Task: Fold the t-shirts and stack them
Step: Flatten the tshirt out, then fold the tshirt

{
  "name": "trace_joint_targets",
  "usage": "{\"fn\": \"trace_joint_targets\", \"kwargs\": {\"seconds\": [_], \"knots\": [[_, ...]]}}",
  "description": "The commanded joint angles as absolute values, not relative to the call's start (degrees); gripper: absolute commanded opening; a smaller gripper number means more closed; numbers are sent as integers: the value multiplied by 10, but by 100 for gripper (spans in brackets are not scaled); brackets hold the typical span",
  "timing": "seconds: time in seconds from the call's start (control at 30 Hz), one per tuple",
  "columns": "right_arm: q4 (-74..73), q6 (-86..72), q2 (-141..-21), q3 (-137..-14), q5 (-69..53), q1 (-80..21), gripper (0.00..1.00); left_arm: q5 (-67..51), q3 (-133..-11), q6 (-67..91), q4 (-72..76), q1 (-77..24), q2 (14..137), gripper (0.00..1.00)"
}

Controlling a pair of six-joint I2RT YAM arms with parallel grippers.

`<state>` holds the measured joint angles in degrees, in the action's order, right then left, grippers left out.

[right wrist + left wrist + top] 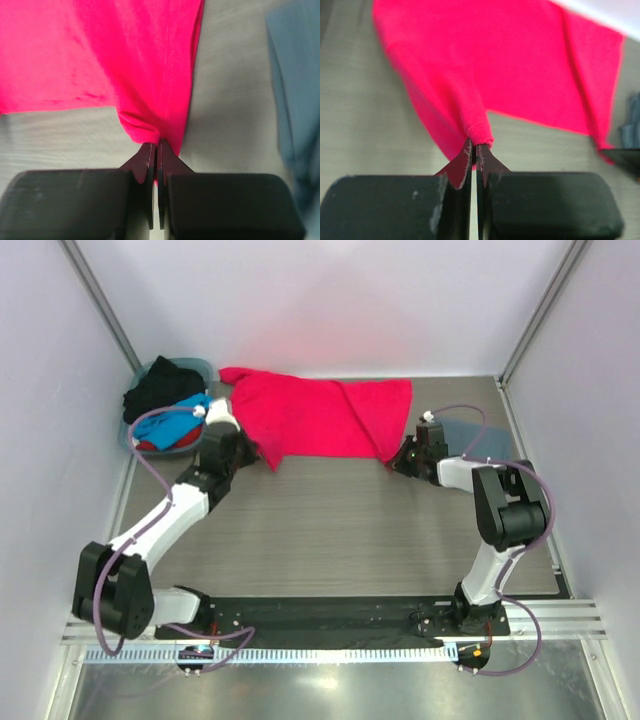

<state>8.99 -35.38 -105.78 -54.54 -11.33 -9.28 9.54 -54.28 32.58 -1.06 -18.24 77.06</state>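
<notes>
A bright red-pink t-shirt (315,415) lies spread across the back of the table. My left gripper (240,448) is shut on its near left corner; the left wrist view shows the cloth (485,75) bunched between the jaws at my left gripper (474,146). My right gripper (402,458) is shut on its near right corner; the right wrist view shows the hem (125,65) pinched at my right gripper (156,146). A slate grey-blue t-shirt (478,438) lies behind my right arm and shows in the right wrist view (295,100).
A teal tub (200,366) at the back left holds black (160,388), bright blue (175,418) and red (165,448) shirts. White walls close in the back and both sides. The arm bases sit on a black plate (330,615) at the near edge.
</notes>
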Motion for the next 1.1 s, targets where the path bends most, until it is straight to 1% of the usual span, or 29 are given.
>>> {"fn": "trace_joint_targets", "kwargs": {"seconds": [0.0,0.1,0.17,0.23,0.33,0.37,0.5,0.53,0.63,0.77,0.87,1.07], "knots": [[55,-308,-978,-524,-18,-132,1,195,-456,352,2,-207,715,0],[-16,-282,-947,-526,92,-180,1,216,-404,364,13,-208,654,0],[-43,-277,-918,-525,196,-205,1,240,-360,360,18,-208,606,0],[-69,-279,-897,-521,253,-219,1,284,-343,361,10,-207,577,0],[-86,-283,-889,-515,315,-218,1,314,-363,364,-56,-207,521,0],[-89,-284,-892,-515,367,-218,1,327,-373,350,-72,-207,509,0],[-87,-273,-905,-519,455,-219,1,356,-375,338,-101,-207,472,0],[-87,-276,-908,-521,466,-219,1,352,-365,338,-93,-207,468,0],[-82,-270,-912,-519,442,-221,1,352,-348,331,-69,-207,483,0],[-81,-274,-887,-499,446,-247,1,309,-374,329,-114,-208,489,0],[-89,-281,-853,-482,440,-264,1,294,-358,329,-123,-208,450,1],[-82,-297,-763,-432,401,-277,1,286,-322,329,-137,-214,381,6]]}}
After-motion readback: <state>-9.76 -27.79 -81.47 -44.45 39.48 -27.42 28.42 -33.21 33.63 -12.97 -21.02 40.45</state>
